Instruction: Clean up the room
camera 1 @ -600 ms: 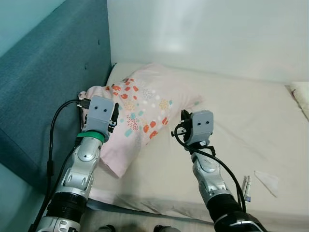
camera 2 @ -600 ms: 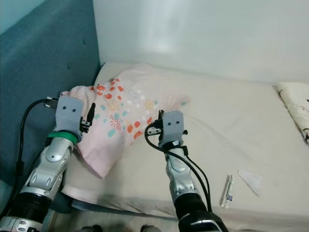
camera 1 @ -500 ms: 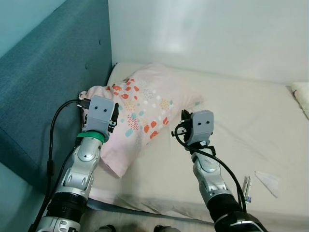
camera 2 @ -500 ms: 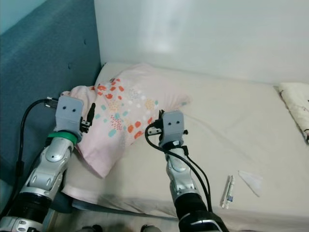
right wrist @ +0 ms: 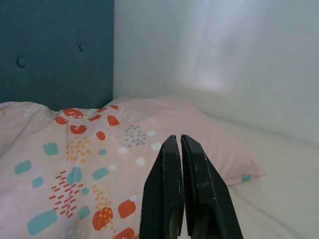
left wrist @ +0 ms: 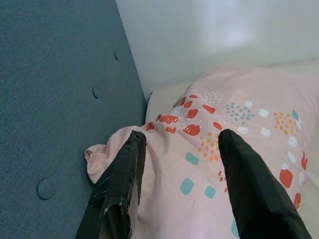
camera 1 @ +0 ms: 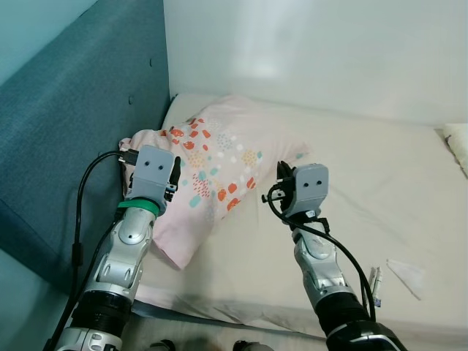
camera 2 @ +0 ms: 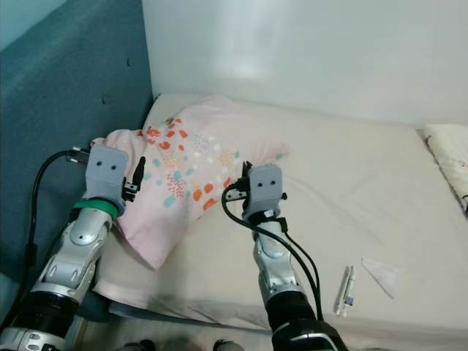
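While left gripper spreads wide over pillow | right gripper pinched empty, near right | risk: fabric slips free.

Both silver arms reach forward, bent at the elbow, wrists raised. The left gripper has its black fingers spread wide apart. The right gripper has its fingers pressed together, tips touching, holding nothing.
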`<state>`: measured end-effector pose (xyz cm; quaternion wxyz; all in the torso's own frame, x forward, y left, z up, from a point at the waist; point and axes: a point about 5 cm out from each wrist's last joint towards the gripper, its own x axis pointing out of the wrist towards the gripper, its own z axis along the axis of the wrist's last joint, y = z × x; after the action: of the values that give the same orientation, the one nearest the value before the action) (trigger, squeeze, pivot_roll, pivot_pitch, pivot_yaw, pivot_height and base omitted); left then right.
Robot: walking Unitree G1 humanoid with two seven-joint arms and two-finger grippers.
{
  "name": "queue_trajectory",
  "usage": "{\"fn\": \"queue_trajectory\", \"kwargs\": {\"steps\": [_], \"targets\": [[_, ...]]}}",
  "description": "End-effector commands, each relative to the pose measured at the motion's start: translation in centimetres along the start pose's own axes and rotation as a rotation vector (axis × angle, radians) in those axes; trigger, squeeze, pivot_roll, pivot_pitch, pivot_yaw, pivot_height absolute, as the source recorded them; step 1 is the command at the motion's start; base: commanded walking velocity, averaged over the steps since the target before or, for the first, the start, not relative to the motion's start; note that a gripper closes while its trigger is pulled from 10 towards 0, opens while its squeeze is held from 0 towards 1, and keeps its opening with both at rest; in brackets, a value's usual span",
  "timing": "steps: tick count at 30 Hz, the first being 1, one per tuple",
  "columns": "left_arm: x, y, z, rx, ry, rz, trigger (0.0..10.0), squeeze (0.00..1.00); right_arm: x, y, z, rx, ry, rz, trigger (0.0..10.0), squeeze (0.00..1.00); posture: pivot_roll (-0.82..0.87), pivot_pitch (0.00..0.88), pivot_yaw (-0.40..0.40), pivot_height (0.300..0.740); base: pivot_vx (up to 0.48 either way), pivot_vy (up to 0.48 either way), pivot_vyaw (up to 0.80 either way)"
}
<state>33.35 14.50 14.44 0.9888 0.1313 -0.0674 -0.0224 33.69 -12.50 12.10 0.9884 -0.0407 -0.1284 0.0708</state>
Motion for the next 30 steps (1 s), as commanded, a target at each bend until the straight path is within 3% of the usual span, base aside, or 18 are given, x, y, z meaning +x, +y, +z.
{"fn": "queue_trajectory", "kwargs": {"steps": [1, 11, 30], "targets": [[-0.41, -0.34, -0.51, 0.013, 0.021, -0.010, 10.0, 0.00, -0.66, -0.51, -0.60, 0.003, 0.024, -0.024, 10.0, 0.00, -0.03, 0.050, -0.012, 0.740, 0.000, 0.000, 0.00], [-0.65, -0.56, -1.06, 0.011, 0.045, -0.019, 10.0, 0.00, -0.81, -0.83, -0.38, -0.001, 0.018, -0.030, 10.0, 0.00, -0.05, 0.053, -0.010, 0.740, 0.000, 0.000, 0.00], [0.27, -1.14, -0.37, 0.004, 0.021, -0.032, 10.0, 0.00, -1.12, -1.23, -0.54, 0.007, 0.028, -0.048, 10.0, 0.00, -0.07, 0.053, -0.004, 0.740, 0.000, 0.000, 0.00]]}}
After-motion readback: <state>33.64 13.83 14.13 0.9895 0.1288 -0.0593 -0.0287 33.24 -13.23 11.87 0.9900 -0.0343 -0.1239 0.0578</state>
